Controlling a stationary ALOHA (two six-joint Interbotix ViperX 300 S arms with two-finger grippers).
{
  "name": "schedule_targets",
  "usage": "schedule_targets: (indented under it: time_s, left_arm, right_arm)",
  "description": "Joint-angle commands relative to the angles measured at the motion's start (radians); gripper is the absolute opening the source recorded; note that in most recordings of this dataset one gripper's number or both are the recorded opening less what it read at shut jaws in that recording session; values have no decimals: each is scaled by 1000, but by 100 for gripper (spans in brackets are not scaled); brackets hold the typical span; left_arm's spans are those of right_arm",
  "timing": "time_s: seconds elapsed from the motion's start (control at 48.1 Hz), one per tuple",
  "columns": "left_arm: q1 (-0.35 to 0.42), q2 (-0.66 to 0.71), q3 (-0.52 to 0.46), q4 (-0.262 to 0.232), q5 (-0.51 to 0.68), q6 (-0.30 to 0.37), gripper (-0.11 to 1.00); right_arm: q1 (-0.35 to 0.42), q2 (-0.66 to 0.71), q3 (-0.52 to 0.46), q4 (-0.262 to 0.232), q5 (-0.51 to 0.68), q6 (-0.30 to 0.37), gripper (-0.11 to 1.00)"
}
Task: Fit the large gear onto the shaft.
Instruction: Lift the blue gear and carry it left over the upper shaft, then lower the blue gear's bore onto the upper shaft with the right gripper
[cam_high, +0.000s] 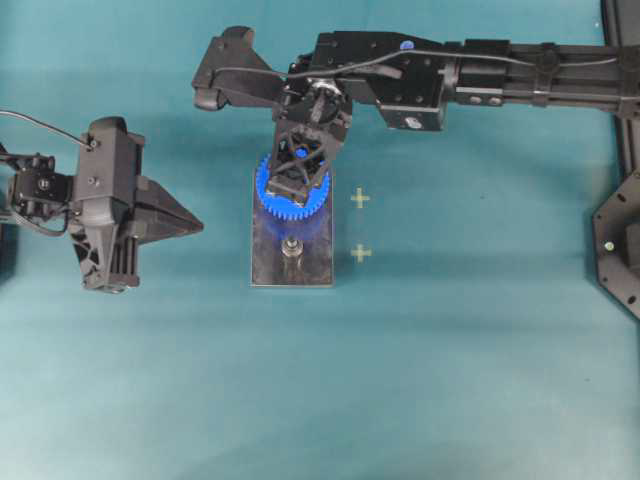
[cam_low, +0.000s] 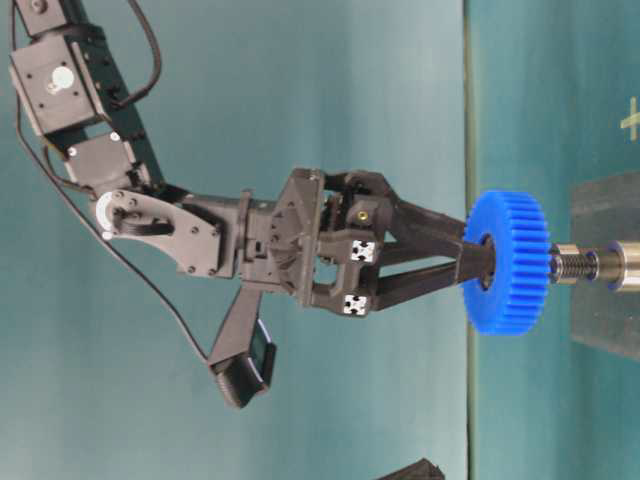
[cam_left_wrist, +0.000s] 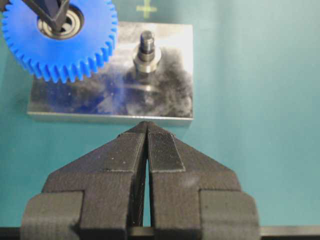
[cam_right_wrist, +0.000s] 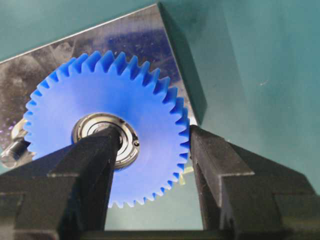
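Overhead, right fingers hide their grip; the wrist view shows them pinching the large gear.

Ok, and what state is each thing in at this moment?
large gear: gripped, held over the plate's end, not seated at a collar.
right gripper: shut on the large gear, one finger in hub, one on teeth.
left gripper: shut, empty.
visible shaft: upright, bare.
other shaft: hidden beneath the gear.
plate: lying flat.
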Motion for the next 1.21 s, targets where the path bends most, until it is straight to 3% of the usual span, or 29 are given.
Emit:
schedule_targets:
  time_s: [0.0, 0.811, 0.852, 0.956, 1.185]
  left_arm:
    - [-2, -11, -9, 3, -5, -2, 0]
    - [-6, -5, -8, 3, -12, -5, 0]
    - [-6, -5, -9, 3, -12, -5, 0]
    - [-6, -5, -9, 3, -12, -5, 0]
    - [-8, -5, -9, 3, -12, -29, 0]
  right_arm:
    - [3, -17, -25, -9, 8, 3, 49]
    - [-14, 3, -35, -15, 5, 6, 49]
    - [-14, 5, -38, -15, 6, 6, 52]
    - [-14, 9, -48, -17, 9, 2, 73]
    - [-8, 6, -55, -17, 26, 2, 72]
